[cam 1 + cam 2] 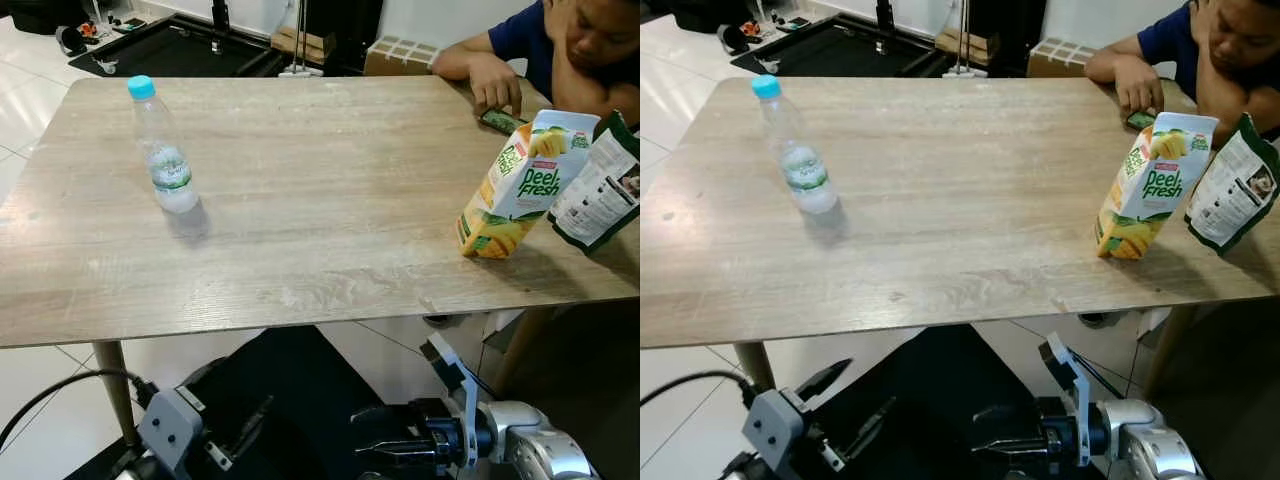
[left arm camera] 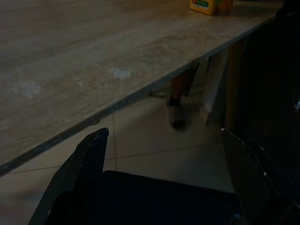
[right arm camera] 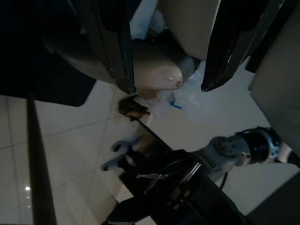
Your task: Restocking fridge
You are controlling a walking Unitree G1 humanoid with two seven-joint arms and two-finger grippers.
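Both arms sit low, under the near edge of the wooden table (image 1: 320,200), nothing picked up yet. Left gripper (image 2: 164,154) has its fingers spread wide, empty, aimed at the table's underside edge. Right gripper (image 3: 168,70) also has its fingers parted, holding nothing.

Stock to move: water bottle (image 1: 162,148) upright near the far-left corner; juice carton (image 1: 520,185) close to the right edge, upright; green and white snack pouch (image 1: 600,185) just beside it at the right edge, leaning. I can't tell if they touch. A person's hand (image 1: 495,90) rests at the far-right corner by a phone.

Risks — the carton stands steady, but a side bump from a finger could topple it toward the edge. The bottle is thin clear plastic, round, slick, with a light blue cap; a hard squeeze could crush it, or it may roll if knocked. The pouch is glossy soft film, floppy, hard to pinch. Raising either arm from below could catch the table edge. The person is close to the carton — reach with care.

Table: matte pale wood grain, flat.
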